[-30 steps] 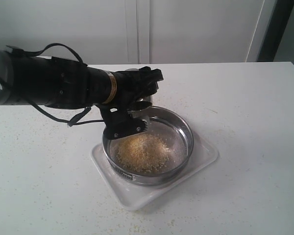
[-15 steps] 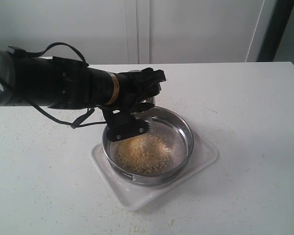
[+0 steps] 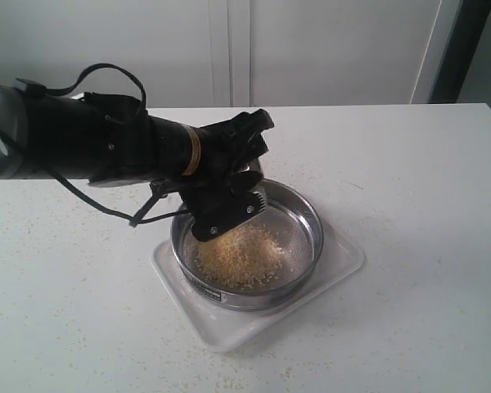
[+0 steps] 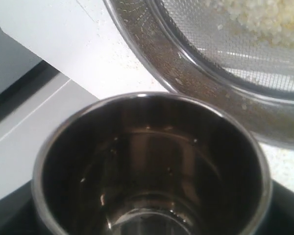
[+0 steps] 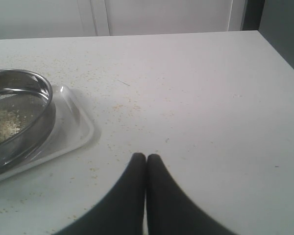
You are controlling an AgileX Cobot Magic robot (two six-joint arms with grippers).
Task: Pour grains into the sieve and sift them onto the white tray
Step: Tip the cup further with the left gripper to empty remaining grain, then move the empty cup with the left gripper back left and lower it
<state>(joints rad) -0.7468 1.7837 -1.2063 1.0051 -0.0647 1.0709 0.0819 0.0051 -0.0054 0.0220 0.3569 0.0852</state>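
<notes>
The sieve (image 3: 304, 214) stands on the white tray (image 3: 345, 255), with a heap of yellow grains (image 3: 241, 255) on its mesh. My left gripper (image 3: 227, 203) hangs over the sieve's back left rim, shut on a small steel cup (image 4: 152, 166). The cup's inside looks empty and dark. Beside the cup, the left wrist view shows the sieve (image 4: 196, 83) and grains (image 4: 264, 14). My right gripper (image 5: 146, 157) is shut with nothing in it, low over the table to the right of the tray (image 5: 78, 122) and sieve (image 5: 20, 79).
Loose grains are scattered over the white table (image 3: 409, 180) around the tray, mostly along the front (image 3: 229, 381). A pale wall with panel seams (image 3: 229, 49) runs behind the table. A dark strip (image 3: 458, 49) stands at the back right.
My left wrist has turned, tilting the gripper and cup. It has lowered slightly over the sieve's back rim. The right gripper has stayed shut.
</notes>
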